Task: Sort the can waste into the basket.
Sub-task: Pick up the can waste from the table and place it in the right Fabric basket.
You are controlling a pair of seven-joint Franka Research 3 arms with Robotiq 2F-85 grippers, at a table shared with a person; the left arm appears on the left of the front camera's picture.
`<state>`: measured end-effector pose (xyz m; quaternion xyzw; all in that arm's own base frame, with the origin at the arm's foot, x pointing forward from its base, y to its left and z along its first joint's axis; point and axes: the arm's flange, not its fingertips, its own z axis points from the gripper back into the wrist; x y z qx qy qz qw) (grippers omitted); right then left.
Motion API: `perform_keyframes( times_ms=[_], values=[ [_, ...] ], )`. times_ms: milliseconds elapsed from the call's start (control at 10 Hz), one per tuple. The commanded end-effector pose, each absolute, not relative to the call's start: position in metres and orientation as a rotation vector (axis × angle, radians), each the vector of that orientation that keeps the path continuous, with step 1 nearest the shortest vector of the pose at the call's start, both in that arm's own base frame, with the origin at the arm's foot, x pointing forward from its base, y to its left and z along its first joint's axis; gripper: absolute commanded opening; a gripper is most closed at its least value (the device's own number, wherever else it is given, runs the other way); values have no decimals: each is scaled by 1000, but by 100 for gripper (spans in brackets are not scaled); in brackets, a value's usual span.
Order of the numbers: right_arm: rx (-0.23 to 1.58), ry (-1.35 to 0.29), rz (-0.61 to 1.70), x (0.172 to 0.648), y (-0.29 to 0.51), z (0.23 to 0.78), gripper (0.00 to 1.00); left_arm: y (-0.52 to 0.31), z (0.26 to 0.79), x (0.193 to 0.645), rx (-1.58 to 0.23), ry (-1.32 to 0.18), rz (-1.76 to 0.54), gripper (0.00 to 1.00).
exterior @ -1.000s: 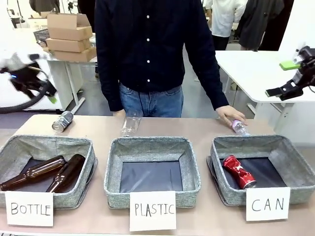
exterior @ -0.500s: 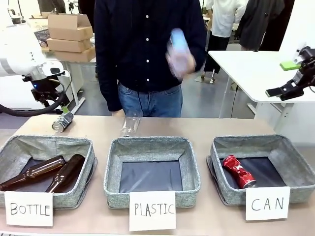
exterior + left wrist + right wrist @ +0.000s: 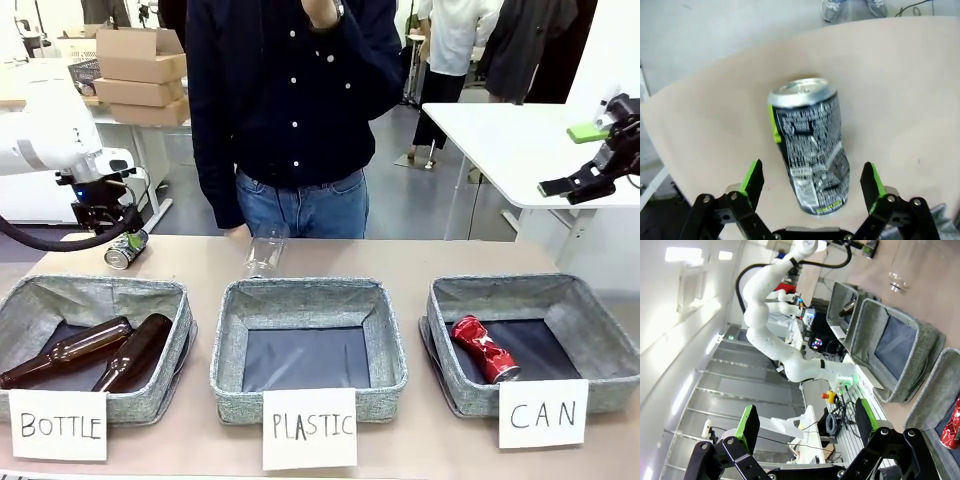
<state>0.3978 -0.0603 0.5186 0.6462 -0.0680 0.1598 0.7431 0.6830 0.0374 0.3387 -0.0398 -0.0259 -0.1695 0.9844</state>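
Table (image 3: 400,255) carries BOTTLE bin (image 3: 100,290), PLASTIC bin (image 3: 305,290), CAN basket (image 3: 530,288), dark can (image 3: 124,250), clear bottle (image 3: 266,250).

The right claw (image 3: 806,420) gapes wide, with nothing between its fingers. Beyond it the white left arm (image 3: 770,330) bends over the surface (image 3: 927,290). A red can (image 3: 952,427) lies in the near grey basket (image 3: 935,385).

At the near edge, left card (image 3: 58,425) reads "BOTTLE", middle card (image 3: 310,428) "PLASTIC", right card (image 3: 543,414) "CAN". Small print on the can (image 3: 810,155) is unreadable.

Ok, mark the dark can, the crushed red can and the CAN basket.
dark can (image 3: 810,150), left wrist view, middle of its printed side.
crushed red can (image 3: 485,348), front view, middle of its body.
CAN basket (image 3: 505,298), front view, inside of its far wall.
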Motion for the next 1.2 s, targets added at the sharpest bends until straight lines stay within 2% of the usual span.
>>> perform_keyframes(
  times_ms=[0, 500, 600, 700, 800, 900, 1000, 1100],
  values=[
    [1405, -164, 365, 398, -61, 520, 100, 46, 337, 701, -79, -39, -353, 100],
    [1405, -164, 365, 398, -61, 520, 100, 47, 320, 713, -99, -22, -323, 100],
    [1405, -164, 365, 398, -61, 520, 100, 47, 319, 713, -104, -18, -321, 40],
    [1405, -164, 365, 398, -61, 520, 100, 49, 319, 713, -95, -18, -319, 40],
    [1405, -164, 365, 398, -61, 520, 100, 49, 319, 713, -92, -22, -320, 0],
    [1405, -164, 365, 398, -61, 520, 100, 49, 319, 712, -92, -24, -323, 35],
    [1405, -164, 365, 398, -61, 520, 100, 50, 319, 711, -87, -28, -322, 0],
    [1405, -164, 365, 398, -61, 520, 100, 50, 321, 710, -95, -32, -325, 0]
  ],
)
